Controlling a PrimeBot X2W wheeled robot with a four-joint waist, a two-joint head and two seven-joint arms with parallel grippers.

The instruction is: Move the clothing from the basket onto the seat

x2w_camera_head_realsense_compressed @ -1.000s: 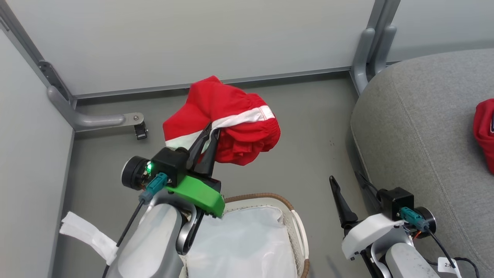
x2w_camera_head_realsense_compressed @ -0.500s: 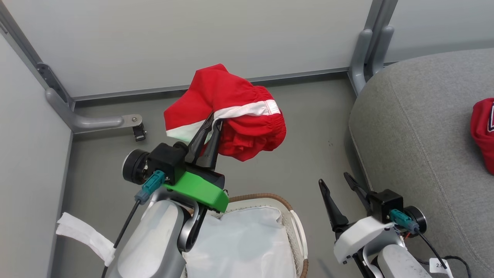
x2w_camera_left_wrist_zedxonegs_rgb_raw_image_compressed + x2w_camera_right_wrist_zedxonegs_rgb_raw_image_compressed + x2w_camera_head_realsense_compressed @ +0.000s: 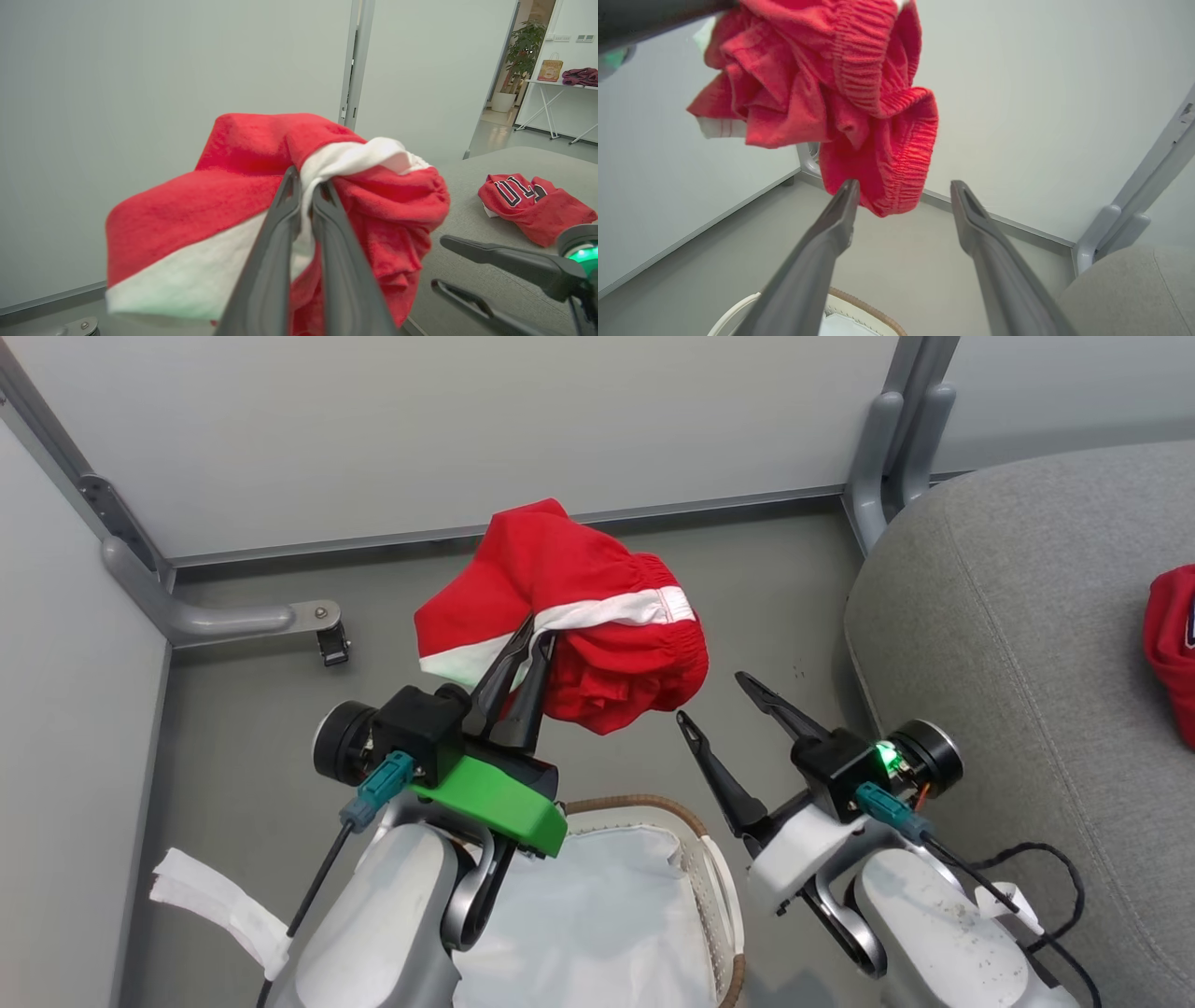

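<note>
My left gripper [image 3: 534, 637] [image 3: 306, 179] is shut on a bunched red garment with a white stripe [image 3: 569, 616] [image 3: 224, 205] [image 3: 850, 84], holding it in the air above the floor beyond the basket [image 3: 709, 868] [image 3: 859, 305]. My right gripper [image 3: 714, 700] [image 3: 903, 191] stands open just right of and below the hanging cloth, apart from it. The basket holds a white liner [image 3: 597, 915]. A second red garment with lettering [image 3: 1174, 644] [image 3: 532, 200] lies on the grey seat [image 3: 1018, 644] [image 3: 472, 219] [image 3: 1125, 289] at the right.
Pale partition walls [image 3: 448, 429] with grey metal posts [image 3: 887, 448] and a bracket foot [image 3: 233, 616] enclose the grey floor [image 3: 261, 728]. A white cloth strip [image 3: 215, 905] hangs by my left arm. A black cable [image 3: 1046, 887] trails from my right wrist.
My right arm has risen and swung left, bringing its open fingers close under the hanging garment. My left gripper, still holding the garment, drifted slightly right.
</note>
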